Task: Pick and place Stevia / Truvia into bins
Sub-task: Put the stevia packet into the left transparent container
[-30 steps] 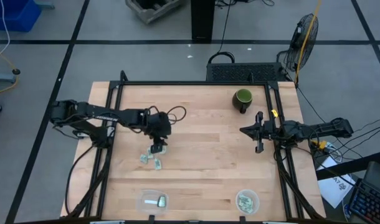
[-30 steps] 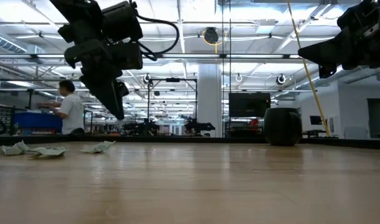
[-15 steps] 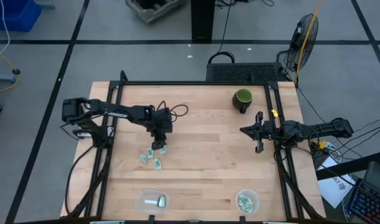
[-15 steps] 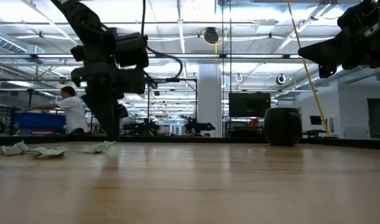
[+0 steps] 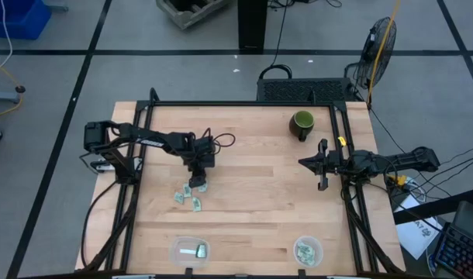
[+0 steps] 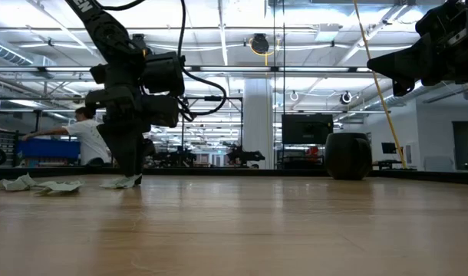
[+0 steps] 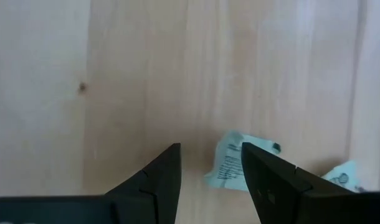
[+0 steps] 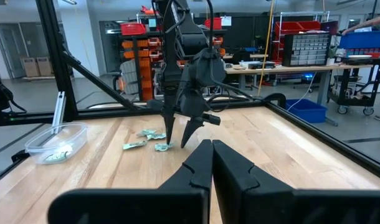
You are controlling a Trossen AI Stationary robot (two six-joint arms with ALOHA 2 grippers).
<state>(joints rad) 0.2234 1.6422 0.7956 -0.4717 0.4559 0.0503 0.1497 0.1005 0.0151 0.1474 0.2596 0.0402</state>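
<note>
A: What can't you make out?

B: From above, the sachets (image 5: pixel 187 196) beside the left gripper (image 5: pixel 198 186) are too small to count or read. The ones in the round bin (image 5: pixel 307 250) merge into one pale heap.

A: And the left wrist picture?

B: One dark finger (image 7: pixel 265 177) covers an edge of a packet (image 7: pixel 230 165); another scrap (image 7: pixel 344 175) is cut off at the border.

A: Low view?

B: The right gripper (image 6: pixel 387 73) runs off the frame.

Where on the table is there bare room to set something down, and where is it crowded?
Bare wood spans the middle, between the left tool and the right tool, and between the two bins, oblong and round. It is crowded around the sachets under the open left tool, and by the mug.
</note>
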